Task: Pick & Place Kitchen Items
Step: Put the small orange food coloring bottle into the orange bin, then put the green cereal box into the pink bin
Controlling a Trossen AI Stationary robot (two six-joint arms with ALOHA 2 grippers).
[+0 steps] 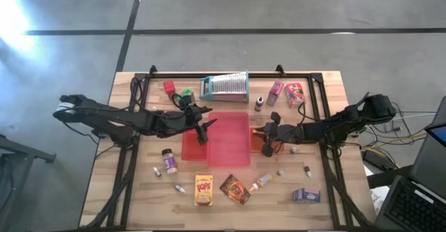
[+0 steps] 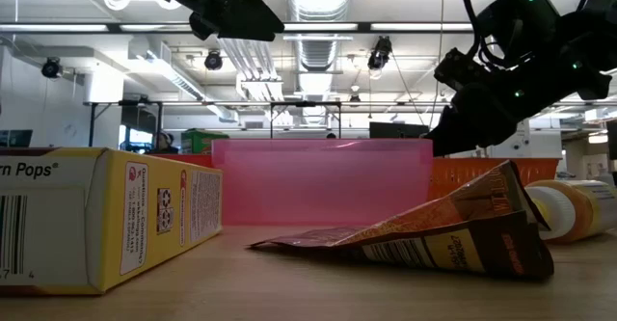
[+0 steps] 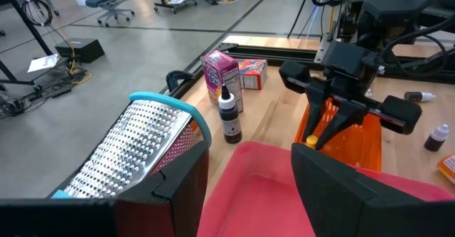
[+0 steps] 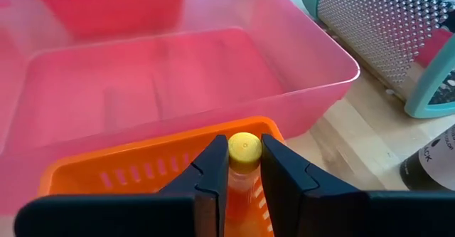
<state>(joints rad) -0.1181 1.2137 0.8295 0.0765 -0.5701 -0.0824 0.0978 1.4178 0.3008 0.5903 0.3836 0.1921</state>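
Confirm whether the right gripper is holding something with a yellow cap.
Yes, the right gripper has its fingers closed on a yellow-capped bottle over the orange tray.

Both arms I was running were matte black, built of blocky jointed links with black cables looped along them. The right tool (image 3: 313,134) carried two slim, tapered black fingers (image 4: 288,176) under a boxy black housing. The left tool (image 1: 203,135) had slim, tapered black fingers (image 3: 338,194) too.
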